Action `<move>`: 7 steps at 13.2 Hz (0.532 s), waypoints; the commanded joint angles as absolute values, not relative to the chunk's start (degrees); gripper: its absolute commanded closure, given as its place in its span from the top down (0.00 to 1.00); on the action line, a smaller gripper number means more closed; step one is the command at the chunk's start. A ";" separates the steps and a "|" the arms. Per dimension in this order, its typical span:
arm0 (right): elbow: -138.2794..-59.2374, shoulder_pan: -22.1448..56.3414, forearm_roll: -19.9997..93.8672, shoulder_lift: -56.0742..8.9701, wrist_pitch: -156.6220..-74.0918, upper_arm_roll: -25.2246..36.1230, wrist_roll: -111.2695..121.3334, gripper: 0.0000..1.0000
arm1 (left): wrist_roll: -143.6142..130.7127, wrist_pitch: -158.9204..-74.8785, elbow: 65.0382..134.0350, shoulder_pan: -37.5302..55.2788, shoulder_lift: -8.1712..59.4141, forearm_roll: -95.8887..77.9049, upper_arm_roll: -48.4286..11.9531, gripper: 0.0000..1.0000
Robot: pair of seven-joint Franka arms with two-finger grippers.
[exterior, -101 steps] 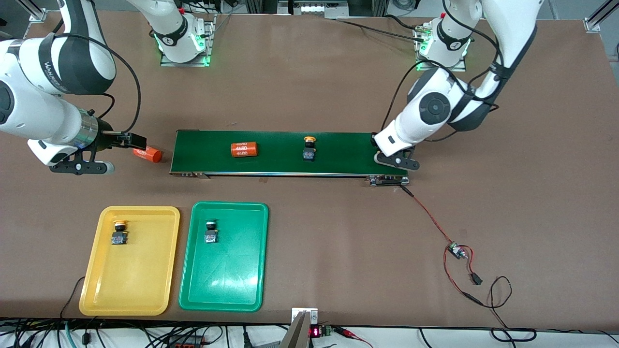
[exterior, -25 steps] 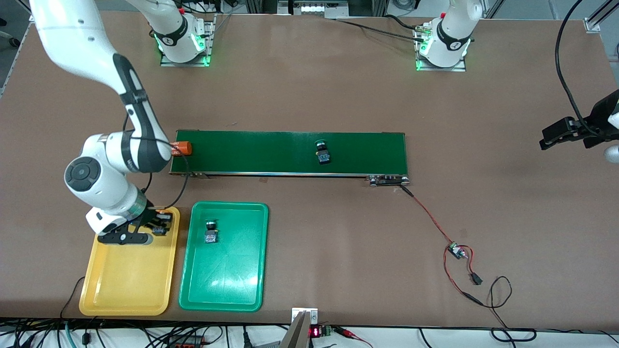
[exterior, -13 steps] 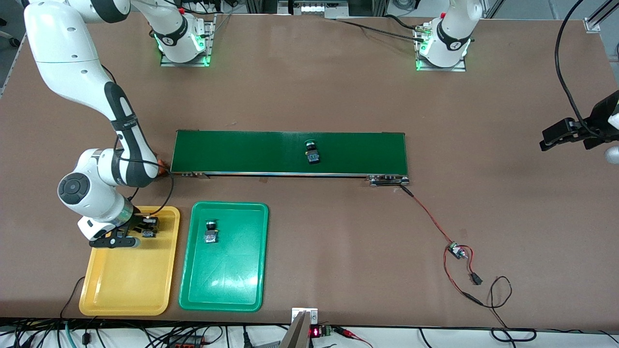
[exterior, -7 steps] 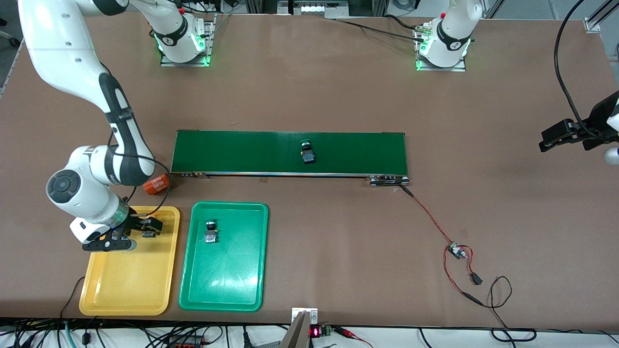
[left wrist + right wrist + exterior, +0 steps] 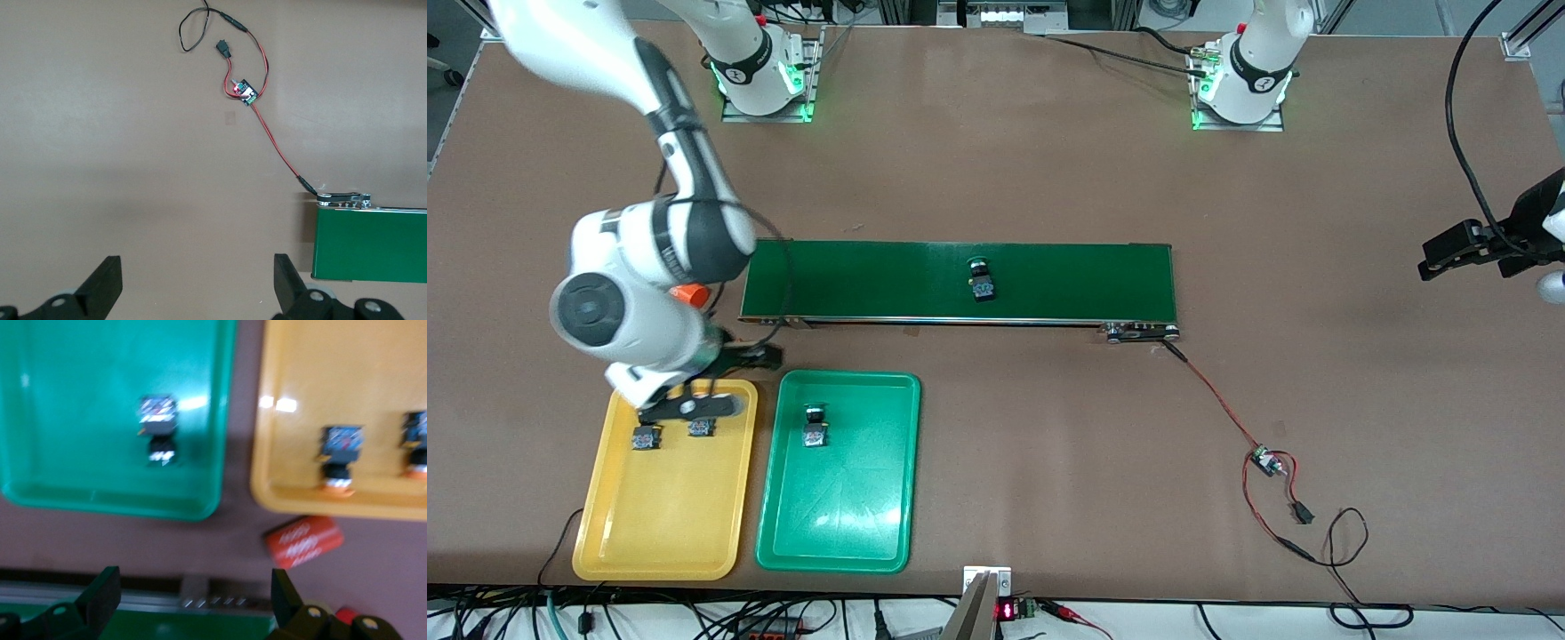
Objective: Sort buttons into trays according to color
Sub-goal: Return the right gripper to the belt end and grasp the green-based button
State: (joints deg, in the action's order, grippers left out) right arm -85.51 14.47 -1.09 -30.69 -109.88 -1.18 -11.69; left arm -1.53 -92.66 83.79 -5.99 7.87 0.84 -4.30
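A small, light, rigid green button (image 5: 981,283) lies on the belt (image 5: 1049,280), best pinched across its black body; both the right gripper (image 5: 734,360) and left gripper (image 5: 1463,244) are spread empty.

Bright even overhead light, glare on green tray (image 5: 838,524), right wrist view blurred, soft shadows

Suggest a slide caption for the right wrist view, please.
Open right tool above green plastic tray holding one button, yellow plastic tray holding two.
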 commanded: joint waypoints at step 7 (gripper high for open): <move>-87.63 28.89 -0.09 -30.06 -109.50 -3.96 -15.73 1.00 | -0.70 -93.52 84.99 -6.42 6.77 -0.44 -4.22 1.00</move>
